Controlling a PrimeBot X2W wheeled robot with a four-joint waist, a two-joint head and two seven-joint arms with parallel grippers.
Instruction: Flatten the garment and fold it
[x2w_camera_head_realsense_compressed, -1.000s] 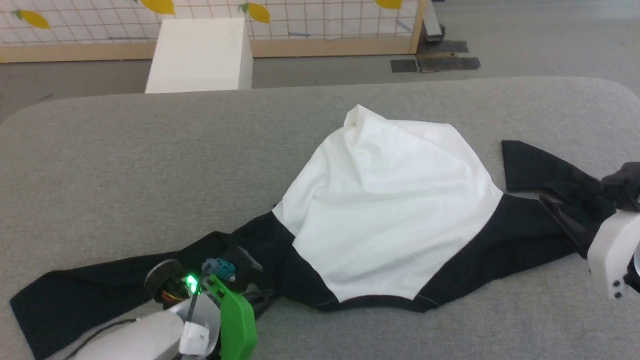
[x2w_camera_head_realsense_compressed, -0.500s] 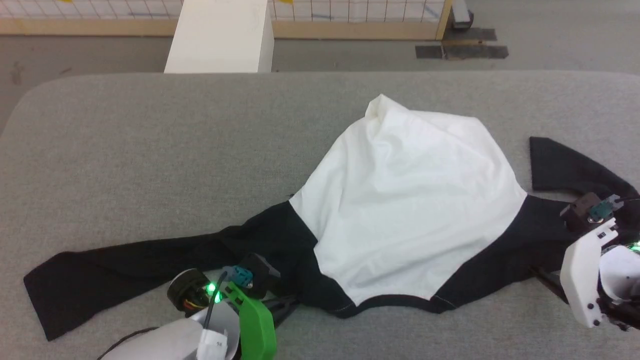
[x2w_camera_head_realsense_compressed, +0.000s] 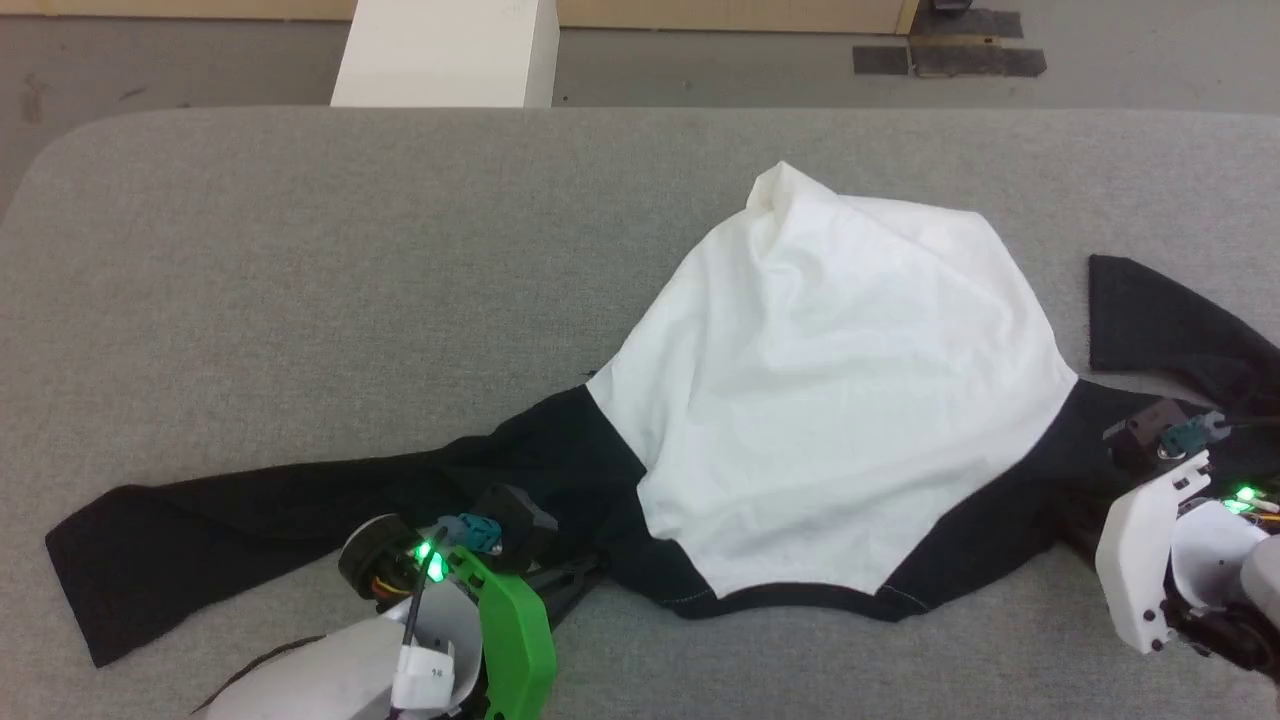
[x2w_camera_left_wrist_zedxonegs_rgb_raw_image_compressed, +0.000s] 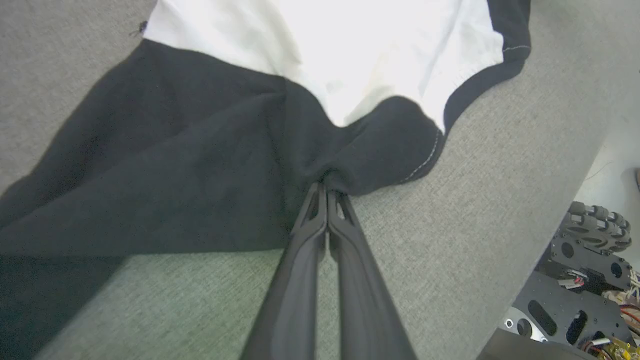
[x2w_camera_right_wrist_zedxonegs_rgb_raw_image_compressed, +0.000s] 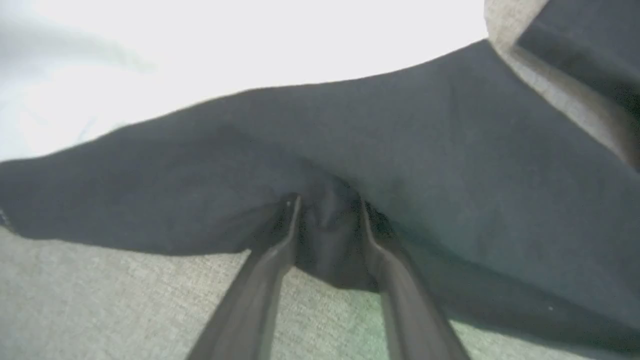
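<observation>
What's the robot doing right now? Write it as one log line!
stage: grasping | left tool: shut on garment | right tool: jaws apart around black sleeve fold | garment state: rumpled, not folded

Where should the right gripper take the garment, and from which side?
Probably the black fabric at the near right edge of the garment, coming low over the table from the robot's side: a raised fold bunches between the jaws of the right gripper, mirroring the pinch of the left gripper.

The right gripper, fingers apart, straddles a black fold of the garment.
</observation>
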